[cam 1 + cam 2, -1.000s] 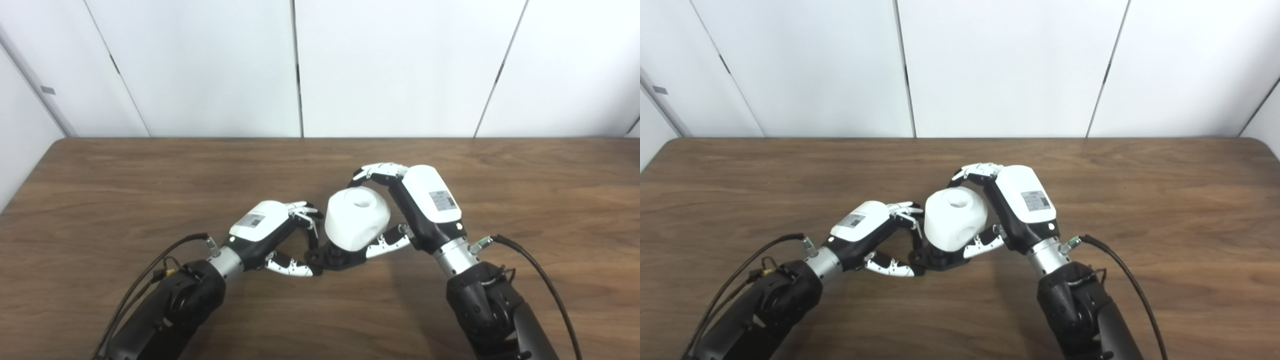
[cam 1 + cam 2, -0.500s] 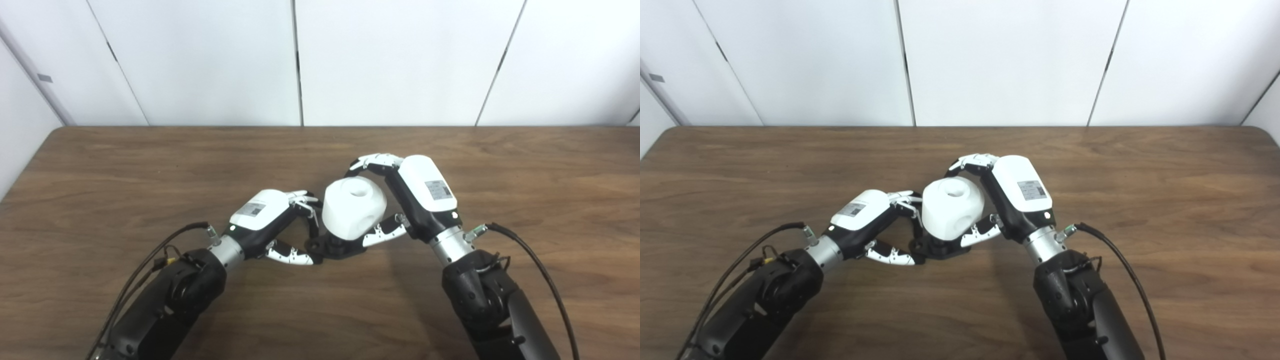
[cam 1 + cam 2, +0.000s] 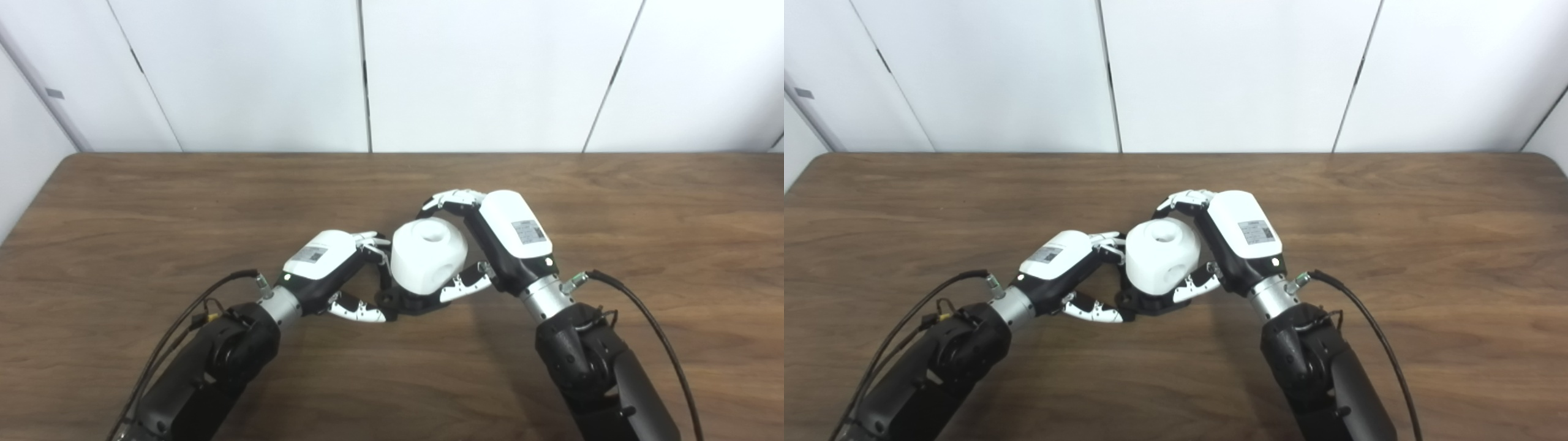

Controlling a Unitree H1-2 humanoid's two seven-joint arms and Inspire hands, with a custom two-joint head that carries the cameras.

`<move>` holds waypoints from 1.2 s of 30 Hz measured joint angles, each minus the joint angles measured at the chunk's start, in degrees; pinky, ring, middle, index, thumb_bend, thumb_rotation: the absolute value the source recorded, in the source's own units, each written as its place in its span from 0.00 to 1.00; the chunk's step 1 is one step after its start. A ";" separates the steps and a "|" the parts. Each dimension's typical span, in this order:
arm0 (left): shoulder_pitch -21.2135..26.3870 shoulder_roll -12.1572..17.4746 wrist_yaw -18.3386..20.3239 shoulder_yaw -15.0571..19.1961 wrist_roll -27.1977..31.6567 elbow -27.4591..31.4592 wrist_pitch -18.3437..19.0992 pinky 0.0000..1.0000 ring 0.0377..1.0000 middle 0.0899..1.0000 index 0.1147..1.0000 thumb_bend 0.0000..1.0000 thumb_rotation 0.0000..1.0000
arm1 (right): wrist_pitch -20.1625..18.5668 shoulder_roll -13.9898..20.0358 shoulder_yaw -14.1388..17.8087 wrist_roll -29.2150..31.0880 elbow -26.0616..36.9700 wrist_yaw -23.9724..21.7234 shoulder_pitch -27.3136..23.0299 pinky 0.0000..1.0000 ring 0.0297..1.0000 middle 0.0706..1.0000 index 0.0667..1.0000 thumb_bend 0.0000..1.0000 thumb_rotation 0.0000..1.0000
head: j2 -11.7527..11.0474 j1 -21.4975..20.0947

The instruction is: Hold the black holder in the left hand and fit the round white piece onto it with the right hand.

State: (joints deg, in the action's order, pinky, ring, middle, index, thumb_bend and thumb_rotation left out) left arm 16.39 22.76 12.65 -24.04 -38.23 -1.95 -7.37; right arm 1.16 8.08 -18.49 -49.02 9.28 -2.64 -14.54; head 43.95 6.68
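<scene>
The round white piece [image 3: 429,254], with a hole in its top, sits on the black holder [image 3: 409,302] at the table's middle. My right hand [image 3: 490,242] is shut on the white piece, fingers over its far side and thumb under its near right. My left hand [image 3: 340,275] is shut on the black holder, thumb and fingers pinching its left end just above the table. Most of the holder is hidden under the white piece. Both show in the right eye view too, the piece [image 3: 1162,254] on the holder [image 3: 1145,301].
The brown wooden table [image 3: 122,202] spreads to all sides. White wall panels [image 3: 245,73] stand behind its far edge. Black cables [image 3: 643,312] run from both wrists toward the bottom edge.
The camera tilted, shifting the whole picture. Against the table, my right hand and the white piece have edged slightly left and closer onto the holder. The left hand holds as before.
</scene>
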 measured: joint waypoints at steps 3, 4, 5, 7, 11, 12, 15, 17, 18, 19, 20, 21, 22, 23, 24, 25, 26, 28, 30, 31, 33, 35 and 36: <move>0.00 -0.01 -0.01 -0.03 -0.12 0.07 -0.01 0.87 0.91 0.84 0.41 0.52 0.07 | 0.00 -0.13 -0.10 0.21 -0.32 0.00 -0.16 0.70 0.73 0.71 0.44 0.52 0.14 | 0.00 0.09; 0.00 -0.01 -0.01 -0.05 -0.15 0.09 -0.01 0.87 0.91 0.84 0.41 0.52 0.07 | 0.00 -0.24 -0.13 0.29 -0.46 0.00 -0.24 0.70 0.73 0.71 0.44 0.52 0.14 | 0.00 0.09; 0.00 -0.01 -0.01 -0.08 -0.18 0.12 0.00 0.87 0.91 0.84 0.41 0.52 0.07 | 0.00 -0.37 -0.17 0.38 -0.66 0.00 -0.36 0.70 0.73 0.71 0.44 0.52 0.14 | 0.09 0.00; 0.00 -0.01 -0.01 -0.14 -0.25 0.18 0.03 0.87 0.91 0.84 0.41 0.52 0.07 | 0.00 -0.67 -0.22 0.56 -1.42 0.00 -0.61 0.69 0.73 0.71 0.44 0.52 0.14 | 0.09 0.00; 0.02 0.00 -0.06 -0.16 -0.26 0.17 -0.13 0.86 0.91 0.83 0.41 0.52 0.07 | 0.00 -1.14 -0.39 0.69 -2.02 0.00 -0.72 0.69 0.73 0.71 0.44 0.52 0.14 | 0.18 -0.09; 0.01 0.00 -0.06 -0.16 -0.26 0.18 -0.14 0.87 0.91 0.84 0.41 0.52 0.07 | 0.00 -1.20 -0.40 0.70 -2.02 0.00 -0.74 0.69 0.73 0.71 0.44 0.52 0.14 | 0.26 0.00; 0.01 -0.01 -0.05 -0.17 -0.25 0.19 -0.09 0.87 0.91 0.83 0.41 0.52 0.07 | -0.02 -1.29 -0.43 0.69 -2.02 0.00 -0.80 0.69 0.73 0.71 0.44 0.52 0.14 | 0.26 0.00; 0.00 -0.01 -0.03 -0.17 -0.24 0.21 -0.06 0.87 0.92 0.83 0.41 0.52 0.07 | -0.06 -1.36 -0.54 0.65 -2.05 0.00 -0.80 0.69 0.73 0.71 0.44 0.52 0.14 | 0.35 0.00; 0.00 -0.01 -0.01 -0.17 -0.23 0.23 -0.02 0.88 0.92 0.84 0.41 0.52 0.07 | -0.07 -1.42 -0.61 0.62 -2.06 0.00 -0.80 0.69 0.73 0.71 0.44 0.52 0.14 | 0.35 0.00; 0.00 -0.01 0.07 -0.17 -0.23 0.30 0.05 0.88 0.92 0.84 0.41 0.52 0.07 | -0.11 -1.51 -0.73 0.56 -2.10 0.00 -0.81 0.69 0.73 0.71 0.44 0.52 0.14 | 0.44 0.00; 0.00 -0.01 0.21 -0.17 -0.22 0.34 0.08 0.88 0.92 0.84 0.41 0.52 0.07 | -0.13 -1.59 -0.83 0.49 -2.14 0.00 -0.82 0.69 0.74 0.71 0.44 0.52 0.14 | 0.44 0.00; 0.00 -0.01 0.32 -0.16 -0.17 0.36 0.11 0.88 0.92 0.84 0.41 0.52 0.07 | -0.14 -1.66 -0.94 0.43 -2.17 0.00 -0.82 0.69 0.74 0.71 0.44 0.52 0.14 | 0.44 0.00; 0.00 -0.02 0.37 -0.16 -0.17 0.38 0.12 0.88 0.92 0.84 0.41 0.52 0.07 | -0.14 -1.67 -1.08 0.38 -2.20 0.00 -0.83 0.70 0.74 0.71 0.44 0.52 0.14 | 0.44 0.00; 0.00 -0.02 0.45 -0.16 -0.16 0.41 0.17 0.88 0.92 0.84 0.41 0.52 0.07 | -0.12 -1.65 -1.19 0.37 -2.28 -0.01 -0.84 0.70 0.74 0.71 0.44 0.52 0.14 | 0.53 0.09; 0.00 -0.02 0.49 -0.15 -0.16 0.44 0.21 0.88 0.92 0.84 0.41 0.52 0.07 | -0.11 -1.62 -1.25 0.37 -2.33 -0.01 -0.84 0.70 0.74 0.71 0.44 0.52 0.14 | 0.53 0.09; 0.00 -0.02 0.54 -0.15 -0.16 0.48 0.24 0.88 0.92 0.84 0.41 0.52 0.07 | -0.02 -1.44 -1.37 0.37 -2.41 -0.02 -0.84 0.71 0.74 0.70 0.44 0.52 0.14 | 0.70 0.09; 0.00 -0.02 0.64 -0.15 -0.16 0.54 0.29 0.88 0.92 0.84 0.41 0.52 0.07 | 0.12 -1.17 -1.54 0.39 -2.45 -0.01 -0.87 0.71 0.74 0.70 0.44 0.52 0.14 | 0.70 0.00; 0.00 -0.02 0.73 -0.14 -0.16 0.62 0.34 0.88 0.92 0.84 0.41 0.52 0.07 | 0.54 -0.65 -1.78 0.42 -2.44 -0.02 -1.08 0.72 0.74 0.70 0.44 0.52 0.14 | 0.79 -0.17; 0.00 -0.02 0.83 -0.11 -0.15 0.69 0.39 0.88 0.91 0.83 0.41 0.52 0.07 | 1.06 0.15 -2.03 0.51 -2.41 -0.10 -1.25 0.73 0.74 0.71 0.44 0.52 0.14 | 0.79 -0.18; 0.00 -0.02 0.83 -0.10 -0.15 0.70 0.39 0.88 0.91 0.83 0.41 0.52 0.07 | 1.20 0.60 -2.13 0.55 -2.34 -0.35 -1.32 0.73 0.75 0.71 0.44 0.52 0.14 | 0.88 -0.26; -0.01 -0.02 0.83 -0.07 -0.15 0.70 0.38 0.88 0.91 0.83 0.41 0.52 0.07 | 1.46 1.72 -2.26 0.76 -2.21 -1.03 -1.32 0.73 0.74 0.71 0.44 0.52 0.14 | 0.97 -0.26; -0.03 -0.01 0.83 -0.05 -0.15 0.70 0.32 0.88 0.91 0.83 0.41 0.52 0.07 | 1.62 2.70 -2.41 0.87 -2.23 -1.75 -1.23 0.72 0.74 0.70 0.44 0.52 0.14 | 1.05 -0.44; -0.07 0.00 0.83 0.00 -0.15 0.70 0.29 0.87 0.91 0.83 0.41 0.52 0.07 | 1.81 3.01 -2.36 1.02 -2.19 -1.74 -1.22 0.72 0.74 0.70 0.44 0.52 0.14 | 1.05 -0.53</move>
State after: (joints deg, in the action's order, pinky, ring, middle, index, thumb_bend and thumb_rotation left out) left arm 16.33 22.75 13.48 -24.04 -38.37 -1.25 -7.08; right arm 2.97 11.09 -20.85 -48.00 7.09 -4.38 -15.77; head 45.00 6.15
